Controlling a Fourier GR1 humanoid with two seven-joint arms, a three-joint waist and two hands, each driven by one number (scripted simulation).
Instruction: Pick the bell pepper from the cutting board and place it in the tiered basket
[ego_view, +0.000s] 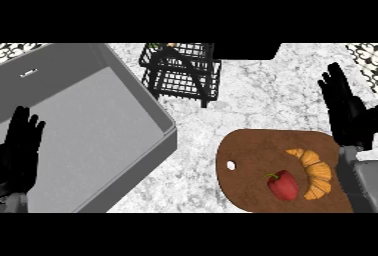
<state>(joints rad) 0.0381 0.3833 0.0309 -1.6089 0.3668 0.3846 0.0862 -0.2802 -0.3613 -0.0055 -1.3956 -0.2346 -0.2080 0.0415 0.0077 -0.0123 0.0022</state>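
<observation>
The red bell pepper (283, 185) lies on the brown cutting board (247, 150) just beside a croissant (314, 172); the right hand (345, 112) and the left hand (21, 145) hold nothing, fingers straight and apart; the black tiered basket (181, 72) stands farther back on the table (258, 95).

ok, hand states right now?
Left hand: open, holding nothing, over the gray bin.
Right hand: open, holding nothing; bell pepper lies on the cutting board.
</observation>
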